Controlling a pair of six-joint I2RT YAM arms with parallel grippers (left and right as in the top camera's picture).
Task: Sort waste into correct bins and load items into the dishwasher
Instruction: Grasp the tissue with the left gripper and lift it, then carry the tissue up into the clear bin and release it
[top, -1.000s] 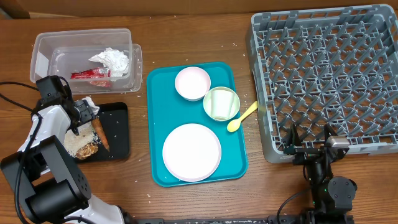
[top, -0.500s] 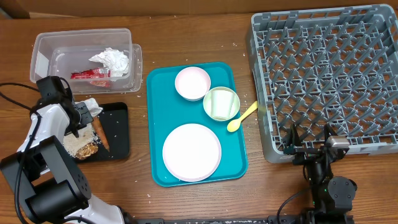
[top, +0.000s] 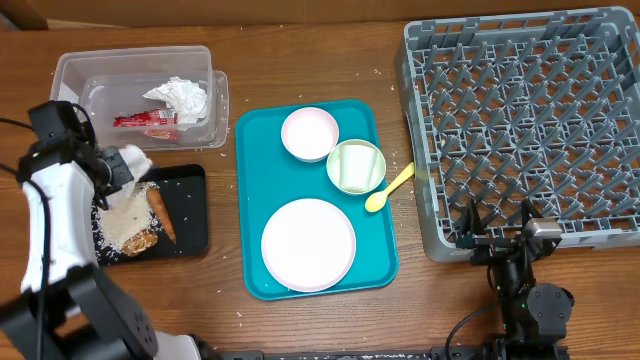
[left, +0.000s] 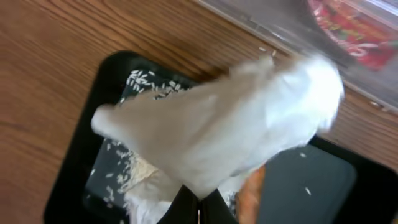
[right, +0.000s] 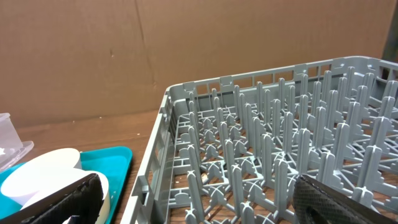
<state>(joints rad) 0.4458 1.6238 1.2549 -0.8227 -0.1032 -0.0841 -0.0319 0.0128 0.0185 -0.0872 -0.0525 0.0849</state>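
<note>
White paper napkin (left: 217, 124) hangs clamped in the left hand (left: 198, 210) over the black tray (top: 192, 215), near the left edge of the bench (top: 300, 60), just beside the clear tub (top: 70, 70). Right hand (top: 496, 218) stands apart, empty. Risk: the thin pinch slips, dropping it into the rice (top: 125, 225).

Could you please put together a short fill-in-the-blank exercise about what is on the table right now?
1. The left gripper is shut on a crumpled white ____ above the black tray.
2. The clear tub holds a red-and-white ____.
3. The yellow spoon lies beside the pale green ____.
4. The right gripper, at the edge of the grey dish rack, is ____.

Missing words: napkin; wrapper; cup; open.
</note>
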